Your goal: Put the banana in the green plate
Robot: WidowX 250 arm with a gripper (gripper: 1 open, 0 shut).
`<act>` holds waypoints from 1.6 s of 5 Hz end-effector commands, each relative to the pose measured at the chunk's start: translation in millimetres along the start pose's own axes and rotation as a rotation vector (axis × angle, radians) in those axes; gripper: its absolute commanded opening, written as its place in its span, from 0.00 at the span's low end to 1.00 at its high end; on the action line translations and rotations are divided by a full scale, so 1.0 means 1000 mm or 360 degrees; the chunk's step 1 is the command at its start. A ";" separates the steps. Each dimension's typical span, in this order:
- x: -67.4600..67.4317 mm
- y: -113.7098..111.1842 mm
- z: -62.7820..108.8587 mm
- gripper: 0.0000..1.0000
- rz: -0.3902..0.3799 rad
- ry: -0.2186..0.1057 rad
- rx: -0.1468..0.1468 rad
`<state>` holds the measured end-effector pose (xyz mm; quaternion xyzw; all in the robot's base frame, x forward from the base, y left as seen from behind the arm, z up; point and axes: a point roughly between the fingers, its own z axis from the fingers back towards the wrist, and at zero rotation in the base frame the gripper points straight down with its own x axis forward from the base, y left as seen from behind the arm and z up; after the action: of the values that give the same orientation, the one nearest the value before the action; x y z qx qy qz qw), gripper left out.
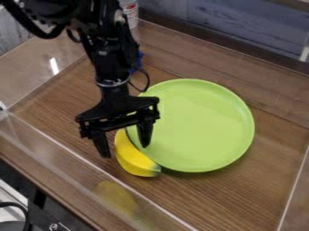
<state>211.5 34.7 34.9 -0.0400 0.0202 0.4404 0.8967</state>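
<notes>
The banana (135, 161) is small and bright yellow, lying on the wooden table against the near-left rim of the green plate (211, 126). My gripper (121, 141) points straight down and hangs right over the banana's upper end. Its two black fingers are spread wide, one (101, 146) left of the banana and one over the plate's rim. Nothing is held between them. The banana's far end is partly hidden behind the fingers.
Clear plastic walls (72, 194) ring the wooden table on the near and left sides. A blue object (136, 61) sits behind the arm at the back. Bare wood (60, 99) lies left of the plate.
</notes>
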 end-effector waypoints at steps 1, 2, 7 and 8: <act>0.000 -0.003 -0.002 1.00 -0.0014 -0.0029 -0.0014; -0.003 -0.005 -0.004 1.00 -0.0026 -0.0025 -0.0015; -0.016 -0.010 0.006 1.00 -0.0094 0.0014 -0.0026; -0.017 -0.010 0.006 1.00 -0.0102 0.0019 -0.0031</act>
<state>201.5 16.0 32.2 -0.0448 0.0450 0.4157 0.9073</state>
